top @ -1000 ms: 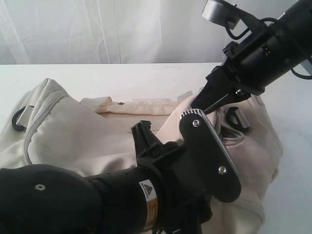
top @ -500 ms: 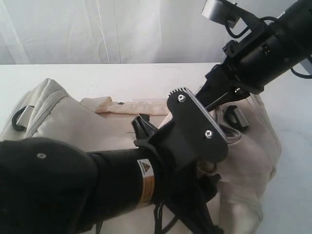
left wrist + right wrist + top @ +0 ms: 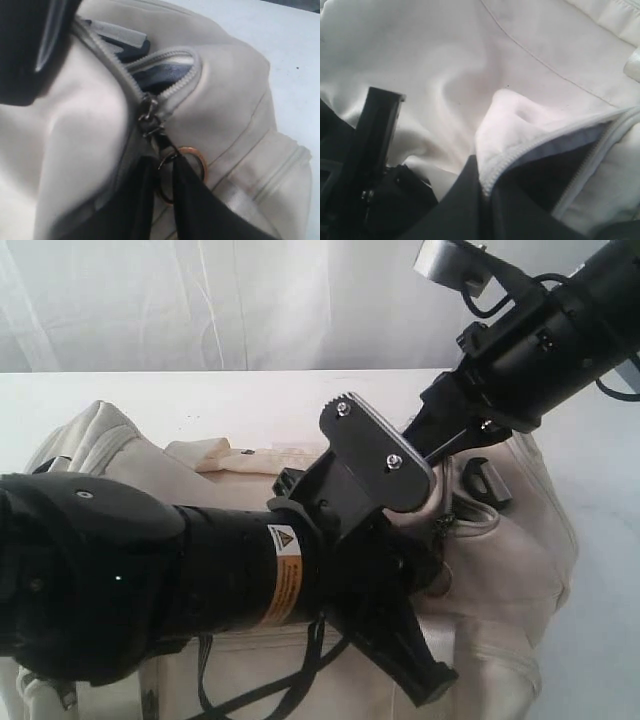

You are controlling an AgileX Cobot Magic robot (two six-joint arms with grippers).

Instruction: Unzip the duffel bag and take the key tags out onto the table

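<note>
**The Right Claw Gripped the Bag at Its Zipper**

Nearest the exterior camera, the bulky black left arm stretched across the cream duffel bag, which lay on the white counter. At its tip the left claw was closed down to a narrow gap on the zipper pull, still closing around the dark link where a copper-coloured ring hung. Just past the pull, the grey zipper stood partly open and showed dark lining inside. Beyond that, the right arm came down from the far right side, and the right claw was clamped fully together on the bag's cloth edge right beside the zipper teeth. Farther back lay bare counter, then a pale curtain.
</note>
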